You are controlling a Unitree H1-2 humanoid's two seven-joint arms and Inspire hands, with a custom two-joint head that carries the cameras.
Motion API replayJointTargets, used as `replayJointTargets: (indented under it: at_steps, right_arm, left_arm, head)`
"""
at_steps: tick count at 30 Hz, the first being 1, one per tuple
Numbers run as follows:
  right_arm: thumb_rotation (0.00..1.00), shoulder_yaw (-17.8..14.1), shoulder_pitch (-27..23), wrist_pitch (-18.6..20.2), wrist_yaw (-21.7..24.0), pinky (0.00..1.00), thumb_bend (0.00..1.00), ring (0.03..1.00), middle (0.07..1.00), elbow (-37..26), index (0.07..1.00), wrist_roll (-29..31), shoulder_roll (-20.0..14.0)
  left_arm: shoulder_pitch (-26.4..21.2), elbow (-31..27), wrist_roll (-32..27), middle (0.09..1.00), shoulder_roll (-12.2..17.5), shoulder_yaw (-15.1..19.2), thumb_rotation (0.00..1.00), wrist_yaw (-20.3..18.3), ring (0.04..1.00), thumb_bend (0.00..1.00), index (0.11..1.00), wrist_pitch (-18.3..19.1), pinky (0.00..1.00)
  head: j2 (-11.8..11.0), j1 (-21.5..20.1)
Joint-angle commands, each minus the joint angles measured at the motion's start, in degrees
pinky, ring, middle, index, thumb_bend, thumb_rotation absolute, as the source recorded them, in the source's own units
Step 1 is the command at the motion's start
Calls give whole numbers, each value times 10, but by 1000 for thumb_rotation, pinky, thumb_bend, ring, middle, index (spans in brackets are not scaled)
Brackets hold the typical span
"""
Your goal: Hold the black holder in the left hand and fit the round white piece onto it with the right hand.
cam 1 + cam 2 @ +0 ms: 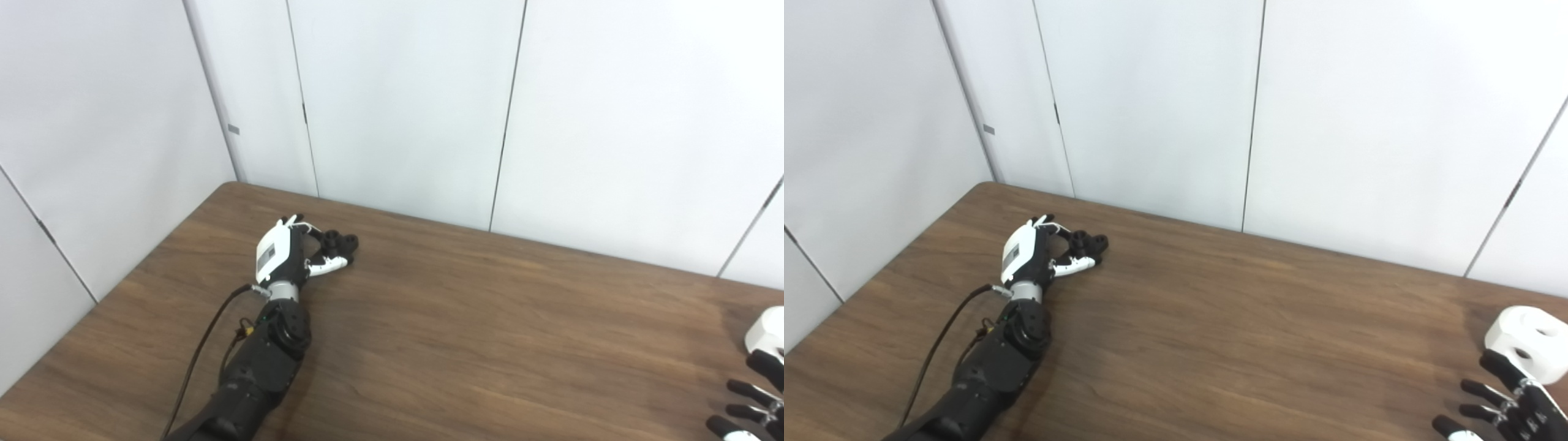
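Wooden table: left hand curled around black holder.

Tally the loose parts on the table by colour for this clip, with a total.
Black: 1, the black holder, at the left hand.
White: 1, the round white piece, beside the right hand.
Total: 2

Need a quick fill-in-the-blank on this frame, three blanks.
1. The left hand reaches the ____ holder at the table's far left.
2. The round piece by the right hand is ____ in colour.
3. The right hand's fingers are spread, so it is ____.

Missing words: black; white; open
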Motion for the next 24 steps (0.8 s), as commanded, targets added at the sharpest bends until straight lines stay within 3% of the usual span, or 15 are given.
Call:
replayJointTargets:
  at_steps: [1, 11, 20, 24]
  right_arm:
    - [92, -5, -15, -7, -4, 570, 771, 705, 849, -19, 793, 1, -7]
    - [54, -3, -23, -13, -7, 559, 744, 707, 857, -15, 796, -2, 0]
    - [70, 5, -28, -16, -15, 546, 757, 690, 836, -19, 792, -15, 14]
    - [88, 7, -28, -12, -15, 609, 758, 706, 835, -20, 800, -17, 18]
  left_arm:
    - [24, 20, 6, 912, -13, -10, 57, 6, 1000, 525, 484, 13, 1000]
    - [32, 12, 0, 908, -5, -20, 55, -26, 1000, 524, 484, 5, 1000]
    - [58, -57, -33, 945, -1, -69, 56, -156, 1000, 524, 483, -74, 1000]
    - [61, -81, -33, 949, -11, -101, 61, -201, 1000, 525, 482, -101, 1000]
  head:
    - [0, 0]
    - [1, -14]
    - [5, -53]
    - [8, -67]
